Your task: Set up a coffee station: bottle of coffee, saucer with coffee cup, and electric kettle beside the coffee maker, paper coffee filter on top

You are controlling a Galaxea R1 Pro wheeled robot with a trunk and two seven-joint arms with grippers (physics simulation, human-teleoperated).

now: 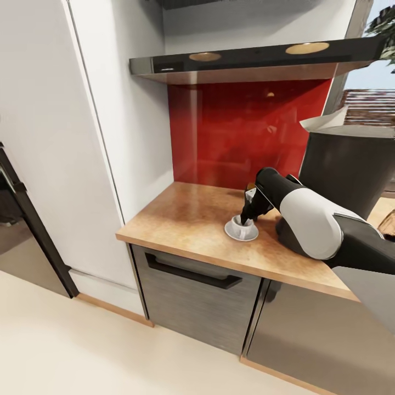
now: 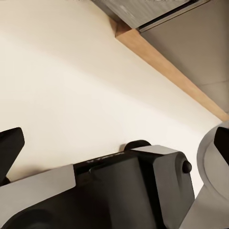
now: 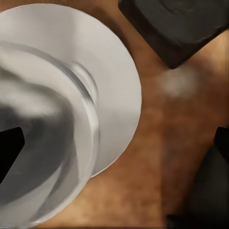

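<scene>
Cup on saucer, right by the coffee maker (image 1: 351, 170).
I had the right gripper (image 1: 247, 215) pinching the coffee cup (image 1: 239, 224) on the saucer (image 1: 242, 233), on the worktop (image 1: 186, 219); couldn't tell the left gripper's state.

A home kitchen: tan worktop (image 1: 192, 219) at centre, red splashback (image 1: 236, 131) behind, extractor hood (image 1: 247, 60) above, drawers (image 1: 192, 296) below.

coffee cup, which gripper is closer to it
Right. The right gripper is at the coffee cup on the saucer; the left gripper points at the floor.
</scene>
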